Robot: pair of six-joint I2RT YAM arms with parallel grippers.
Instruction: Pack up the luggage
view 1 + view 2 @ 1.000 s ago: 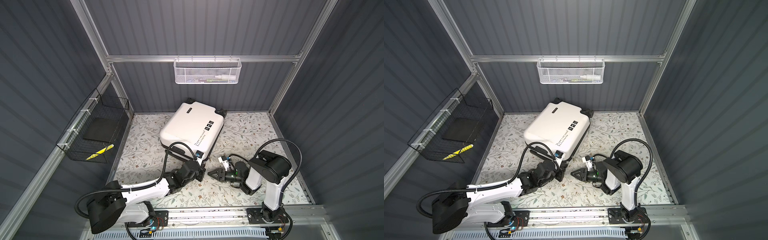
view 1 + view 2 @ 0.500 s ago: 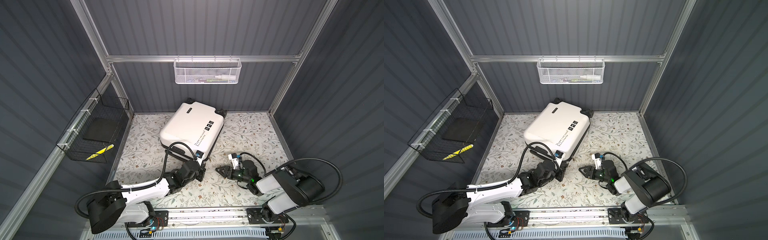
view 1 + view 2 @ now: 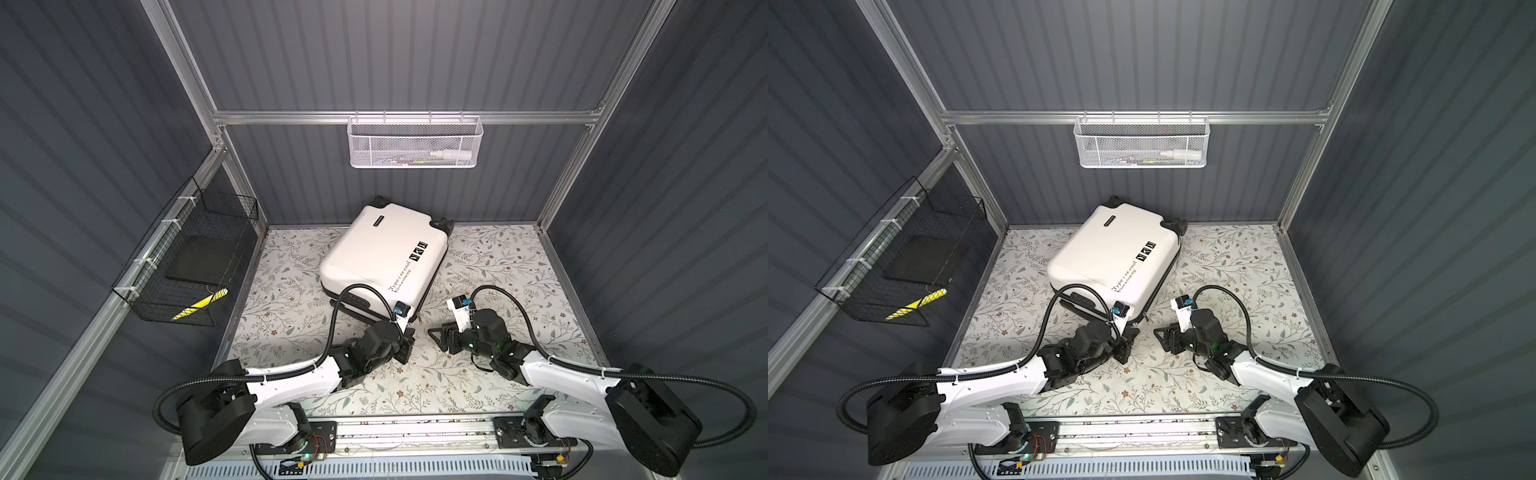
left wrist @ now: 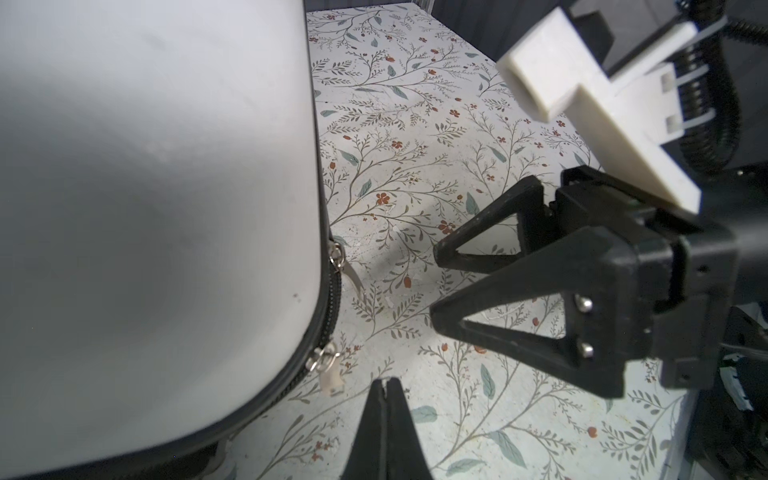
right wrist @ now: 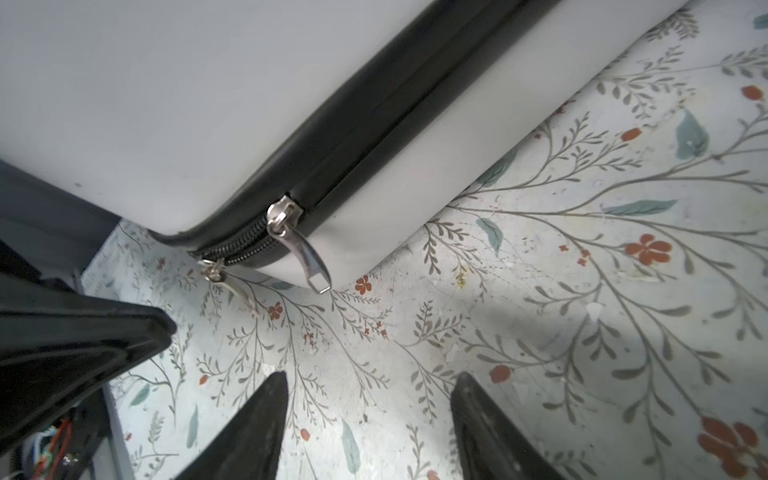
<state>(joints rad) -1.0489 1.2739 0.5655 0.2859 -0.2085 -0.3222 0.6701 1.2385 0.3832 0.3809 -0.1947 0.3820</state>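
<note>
Only the wrist views show the two zipper pulls (image 5: 309, 259) at the near corner of the one luggage (image 3: 382, 253), which lies flat mid-floor toward the far wall. Beside that corner, the left gripper (image 3: 410, 333) is clenched and empty, and the right gripper (image 3: 435, 331) is spread and empty.

The suitcase (image 3: 382, 253) is laid flat on the mat (image 3: 498, 266), toward the back wall. A mesh basket (image 3: 413, 145) is hung above it, and a wire basket (image 3: 187, 266) on the left wall. The left gripper (image 3: 409, 332) is set just beside the suitcase's near corner, with the right gripper (image 3: 435, 332) to its right.
</note>
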